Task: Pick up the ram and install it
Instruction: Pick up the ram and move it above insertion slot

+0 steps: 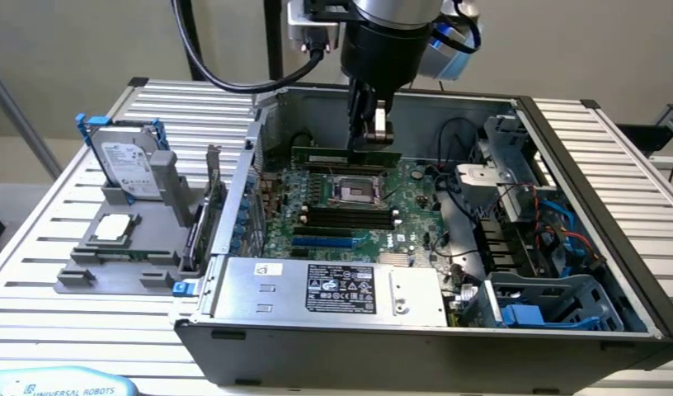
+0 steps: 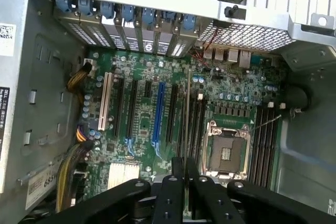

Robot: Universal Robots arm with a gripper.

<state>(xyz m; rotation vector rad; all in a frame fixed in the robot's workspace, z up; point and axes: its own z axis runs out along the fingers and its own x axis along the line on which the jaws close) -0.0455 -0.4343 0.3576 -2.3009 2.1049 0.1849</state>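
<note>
The ram (image 1: 326,155) is a thin green stick with my gripper (image 1: 375,147) shut on its top edge. It hangs level inside the open computer case (image 1: 557,165), well above the motherboard (image 1: 414,214) on the near side of the processor socket (image 1: 353,191). In the wrist view the ram (image 2: 188,108) is edge-on, a thin line running out from my gripper (image 2: 185,176). It lies along the black memory slots (image 2: 198,124) beside the socket (image 2: 226,150). It touches no slot.
More black memory slots (image 1: 348,216) lie on the socket's far side. The power supply (image 1: 336,289) fills the case front, with cables and a drive cage (image 1: 524,239) at the exterior view's right. Outside the case, a grey fixture (image 1: 95,264) holds a blue-framed hard drive (image 1: 128,161) and a silver processor chip (image 1: 115,227).
</note>
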